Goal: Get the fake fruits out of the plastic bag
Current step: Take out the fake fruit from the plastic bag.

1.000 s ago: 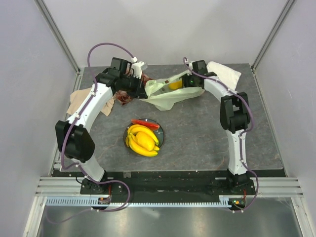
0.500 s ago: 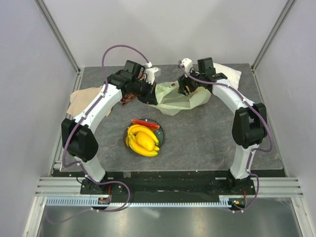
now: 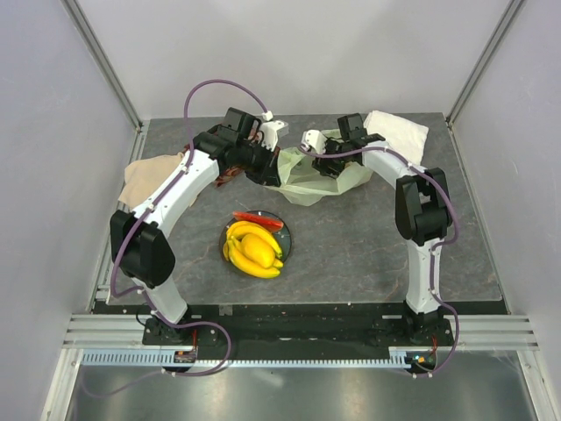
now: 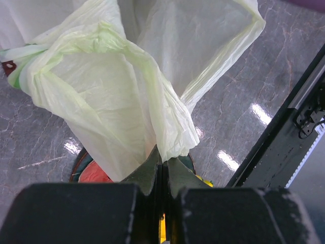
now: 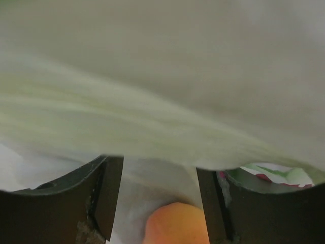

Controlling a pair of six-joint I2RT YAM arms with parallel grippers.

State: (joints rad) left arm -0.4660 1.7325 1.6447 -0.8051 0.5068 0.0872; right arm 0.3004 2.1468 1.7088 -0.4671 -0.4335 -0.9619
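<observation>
The pale yellow-green plastic bag (image 3: 302, 186) lies at the back middle of the table. My left gripper (image 3: 268, 171) is shut on a bunched edge of the plastic bag (image 4: 101, 86) and holds it up; the pinch shows in the left wrist view (image 4: 163, 158). My right gripper (image 3: 330, 165) is inside the bag mouth. In the right wrist view it (image 5: 159, 175) is open, with the orange-pink peach (image 5: 177, 223) between the fingers, close to the right finger. Bag film covers the top of that view. The banana bunch (image 3: 250, 261), a yellow oblong fruit (image 3: 256, 248) and the watermelon slice (image 3: 259, 220) lie on a dark plate (image 3: 287, 239).
A white folded towel (image 3: 399, 130) lies at the back right. A beige cloth (image 3: 145, 180) lies at the left edge. A red checked cloth (image 3: 221, 178) shows under the left arm. The plate stands in front of the bag.
My left gripper has carried the bag edge to the right. My right gripper has turned and gone into the bag mouth.
</observation>
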